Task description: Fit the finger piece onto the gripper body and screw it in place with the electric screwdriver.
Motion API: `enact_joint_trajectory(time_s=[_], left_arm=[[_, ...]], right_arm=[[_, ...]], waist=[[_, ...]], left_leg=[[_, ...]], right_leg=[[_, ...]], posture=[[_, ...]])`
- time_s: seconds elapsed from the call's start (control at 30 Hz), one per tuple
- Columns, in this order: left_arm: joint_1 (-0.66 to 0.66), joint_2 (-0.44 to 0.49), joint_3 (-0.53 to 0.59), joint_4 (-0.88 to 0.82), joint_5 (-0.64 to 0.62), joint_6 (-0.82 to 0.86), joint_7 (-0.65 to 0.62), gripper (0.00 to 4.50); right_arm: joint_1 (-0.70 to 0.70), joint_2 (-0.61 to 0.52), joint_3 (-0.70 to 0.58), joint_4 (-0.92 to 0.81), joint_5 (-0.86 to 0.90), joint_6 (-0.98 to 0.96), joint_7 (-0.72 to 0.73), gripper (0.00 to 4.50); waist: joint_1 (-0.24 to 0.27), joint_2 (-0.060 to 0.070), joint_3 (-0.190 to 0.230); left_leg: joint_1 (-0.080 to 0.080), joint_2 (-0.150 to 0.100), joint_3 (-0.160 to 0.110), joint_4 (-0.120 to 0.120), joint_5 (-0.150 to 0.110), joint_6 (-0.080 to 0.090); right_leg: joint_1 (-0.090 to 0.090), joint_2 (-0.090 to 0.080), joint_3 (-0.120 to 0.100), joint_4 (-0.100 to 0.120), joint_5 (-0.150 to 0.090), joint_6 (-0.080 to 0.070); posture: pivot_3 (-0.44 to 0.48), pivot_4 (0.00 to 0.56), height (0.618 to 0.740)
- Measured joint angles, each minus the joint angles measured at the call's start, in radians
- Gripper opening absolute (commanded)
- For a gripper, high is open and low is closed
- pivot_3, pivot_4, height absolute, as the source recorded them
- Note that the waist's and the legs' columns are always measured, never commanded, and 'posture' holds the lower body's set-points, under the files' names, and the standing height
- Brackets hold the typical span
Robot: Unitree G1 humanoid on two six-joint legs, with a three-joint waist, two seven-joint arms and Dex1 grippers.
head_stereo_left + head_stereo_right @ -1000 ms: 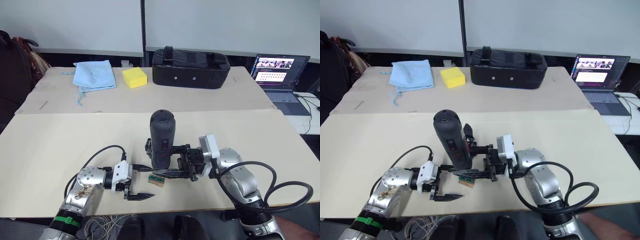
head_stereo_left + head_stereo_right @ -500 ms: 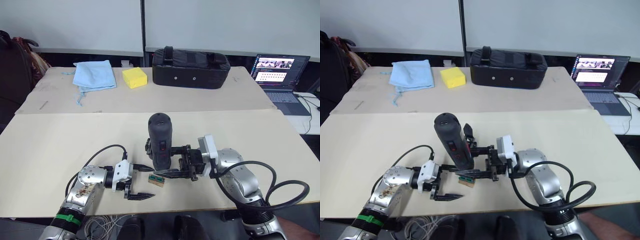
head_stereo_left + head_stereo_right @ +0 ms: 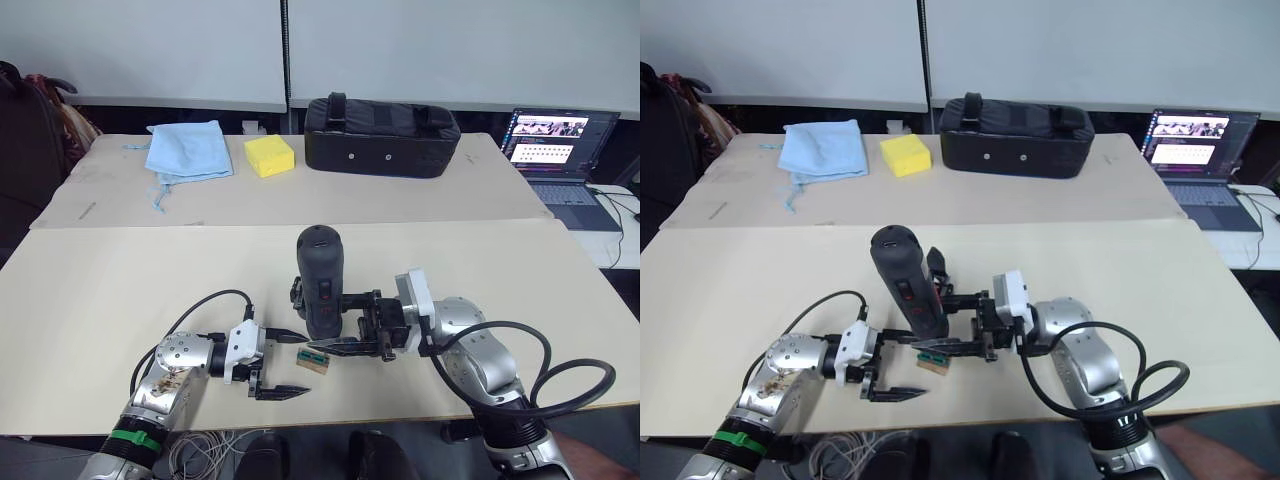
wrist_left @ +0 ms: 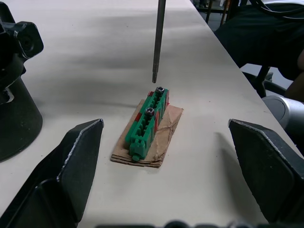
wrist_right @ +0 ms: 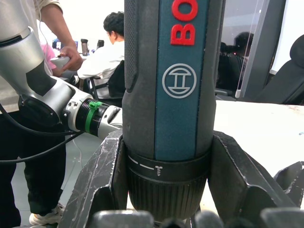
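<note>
Right gripper (image 3: 345,330) clamps the electric screwdriver (image 3: 321,280) upright near the table's (image 3: 100,290) front edge, bit above a green screw block (image 4: 147,124). Left gripper (image 3: 285,362) spread wide, holding nothing.

Blue cloth (image 3: 188,148), yellow sponge (image 3: 269,155), black bag (image 3: 381,123), laptop (image 3: 560,152).

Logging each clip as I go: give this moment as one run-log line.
right gripper: shut on electric screwdriver | bit: just above green screw block | left gripper: open, beside block
</note>
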Motion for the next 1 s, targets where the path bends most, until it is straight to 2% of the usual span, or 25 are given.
enact_joint_trajectory(time_s=[1.0], left_arm=[[0.006, 0.000, -0.004, -0.015, -0.001, 0.019, 0.020, 4.50]], right_arm=[[0.000, -0.001, 0.019, 0.014, -0.026, -0.024, 0.000, 1.91]], waist=[[0.001, 0.000, 0.000]], left_leg=[[0.000, -0.001, 0.000, 0.000, 0.000, 0.000]], right_leg=[[0.000, -0.001, 0.000, 0.000, 0.000, 0.000]], posture=[[0.000, 0.150, 0.740]])
